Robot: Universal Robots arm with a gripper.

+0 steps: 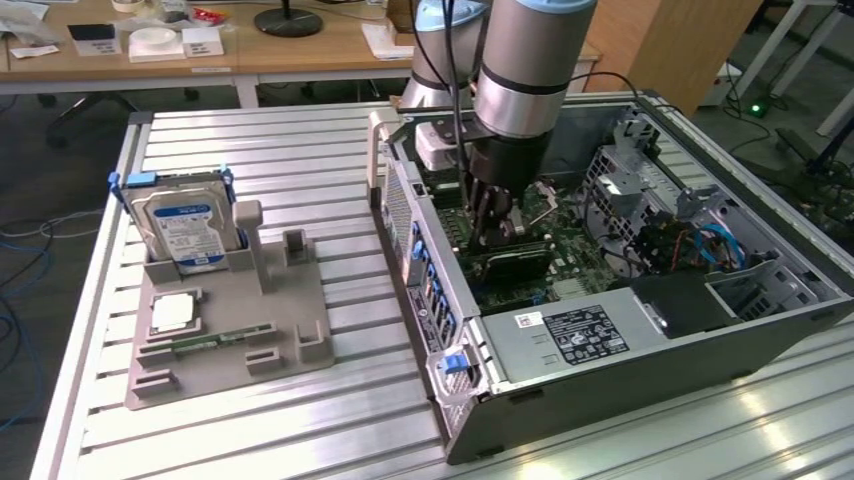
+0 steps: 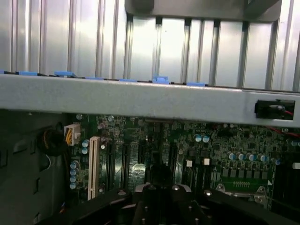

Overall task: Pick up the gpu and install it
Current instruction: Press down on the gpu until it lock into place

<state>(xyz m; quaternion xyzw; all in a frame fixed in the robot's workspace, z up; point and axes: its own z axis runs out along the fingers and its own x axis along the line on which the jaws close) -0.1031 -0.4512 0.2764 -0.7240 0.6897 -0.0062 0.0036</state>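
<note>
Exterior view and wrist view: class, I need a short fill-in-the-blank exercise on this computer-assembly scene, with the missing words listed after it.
1. The gripper reaches down inside the open computer ____.
2. The hard drive with the blue label stands upright in the grey ____.
3. The gpu sits on the green ____, right under the gripper.
4. The case and the holder rest on a ribbed metal ____.

Missing words: case; holder; motherboard; table

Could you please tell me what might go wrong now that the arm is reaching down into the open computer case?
1. The pincer sits low over the green board, so it may scrape parts there.
2. The dark card below it could tilt in its slot.
3. The arm passes close to the case wall and might catch it.
</note>
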